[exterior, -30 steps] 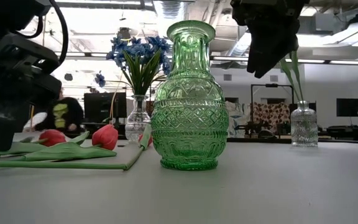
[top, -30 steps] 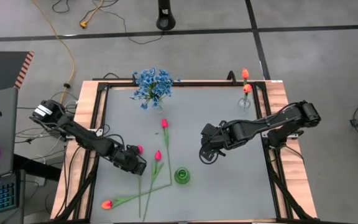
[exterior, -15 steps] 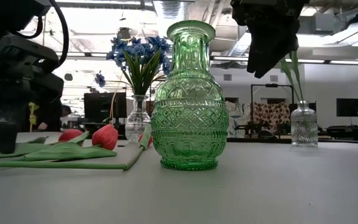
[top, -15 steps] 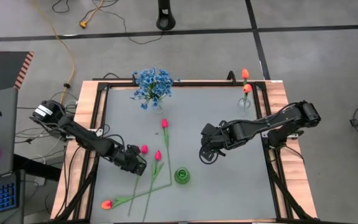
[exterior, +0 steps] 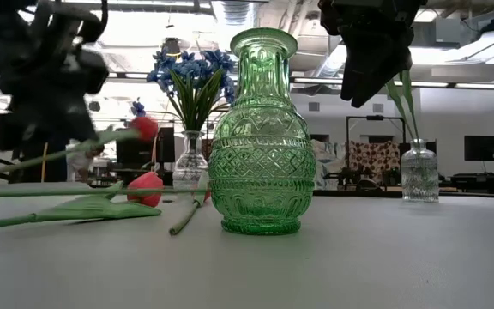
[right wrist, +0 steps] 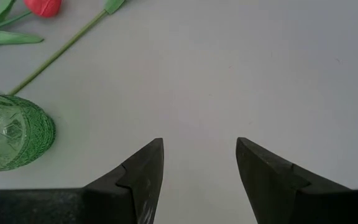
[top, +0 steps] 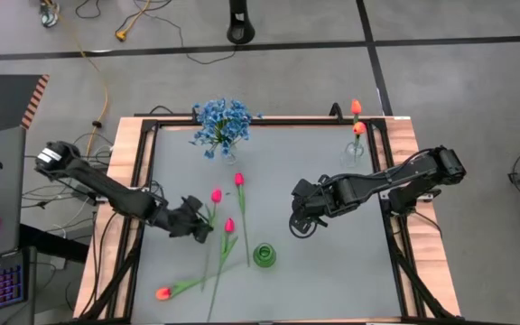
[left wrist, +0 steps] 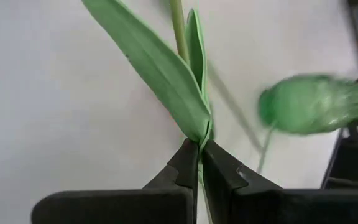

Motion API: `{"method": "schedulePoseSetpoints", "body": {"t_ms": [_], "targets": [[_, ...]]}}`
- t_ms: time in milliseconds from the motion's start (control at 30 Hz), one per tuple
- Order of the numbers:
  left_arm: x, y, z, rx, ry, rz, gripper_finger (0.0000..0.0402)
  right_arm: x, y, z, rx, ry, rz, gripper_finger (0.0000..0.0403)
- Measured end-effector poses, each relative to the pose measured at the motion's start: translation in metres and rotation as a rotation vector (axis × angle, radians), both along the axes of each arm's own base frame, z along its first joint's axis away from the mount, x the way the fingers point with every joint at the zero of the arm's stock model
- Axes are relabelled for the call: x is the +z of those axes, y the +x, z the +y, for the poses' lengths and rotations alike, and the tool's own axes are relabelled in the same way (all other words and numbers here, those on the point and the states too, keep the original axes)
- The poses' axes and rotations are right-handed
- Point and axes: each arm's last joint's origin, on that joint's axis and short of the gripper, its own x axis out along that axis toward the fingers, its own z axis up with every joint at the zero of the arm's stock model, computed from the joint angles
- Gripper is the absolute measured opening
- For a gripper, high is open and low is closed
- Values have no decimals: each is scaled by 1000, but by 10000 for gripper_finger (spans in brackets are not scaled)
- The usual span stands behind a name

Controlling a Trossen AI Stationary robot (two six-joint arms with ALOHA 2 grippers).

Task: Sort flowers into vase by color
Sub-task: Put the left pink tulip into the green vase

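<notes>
While the right arm waits over the middle of the table, the left gripper stands at the table's left side with its fingers pressed together on the green stem of a pink-red tulip. In the low view this tulip is raised off the surface, its stem slanting down toward the left edge of that view. A second pink-red tulip lies just beside the held one, and a third lies nearer the table's far side; an orange tulip lies at the near left. The green glass vase stands upright near the table's near middle, close to the lying stems. The blue flowers stand in a clear vase at the far left, and two orange tulips stand in another clear vase at the far right. The right gripper hangs with fingers apart, holding nothing.
</notes>
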Motion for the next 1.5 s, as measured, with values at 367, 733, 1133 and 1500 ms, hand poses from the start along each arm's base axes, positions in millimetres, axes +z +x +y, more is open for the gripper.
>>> {"method": "schedulePoseSetpoints", "body": {"t_ms": [367, 733, 1133, 1500], "targets": [[42, -8, 18, 43, 367, -285, 0, 0, 0, 0, -2, 2, 0, 228], [84, 8, 11, -33, 598, -674, 0, 0, 0, 0, -2, 2, 0, 228], [107, 8, 9, -98, 719, -897, 0, 0, 0, 0, -1, 2, 0, 228], [95, 28, -3, -191, 765, -984, 0, 0, 0, 0, -1, 3, -1, 228]]}}
